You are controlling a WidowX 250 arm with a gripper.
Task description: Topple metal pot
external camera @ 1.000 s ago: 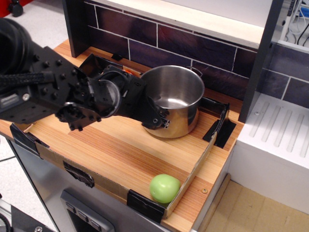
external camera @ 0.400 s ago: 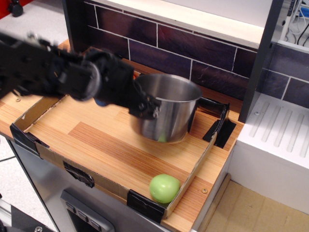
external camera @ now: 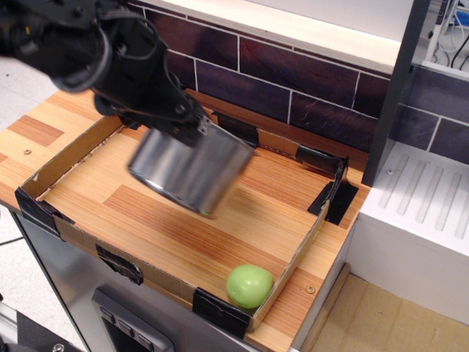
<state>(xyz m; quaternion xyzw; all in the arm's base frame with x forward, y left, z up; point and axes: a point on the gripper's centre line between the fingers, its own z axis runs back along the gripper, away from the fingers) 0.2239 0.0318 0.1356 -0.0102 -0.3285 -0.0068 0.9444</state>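
— One thing matters here: where is the metal pot (external camera: 189, 171)?

— Lifted off the wooden worktop (external camera: 242, 220), hanging over the middle-left of the cardboard-walled tray (external camera: 293, 257). It is motion-blurred, so its handles cannot be made out.

— Which way does it point?

— Its flat bottom faces down and toward the lower left; its mouth faces up and back toward the tiled wall (external camera: 293, 81), hidden under the arm. So the long axis of the cylinder is tilted well off vertical, running from upper right at the back to lower left at the front.

— And the gripper (external camera: 192, 123)?

— Sitting at the pot's upper rim. The pot hangs from it, so I judge it clamped on the rim, though the fingers themselves are lost in the black housing and blur.

— Which step is this?

— Mid-topple, I would say: the pot is tipped but not yet lying down. The next move calls for lowering it until its side meets the wood, then letting go so it rests on its side.

— Anything in the way?

— A green ball (external camera: 249, 286) sits in the tray's front corner, well apart from the pot.
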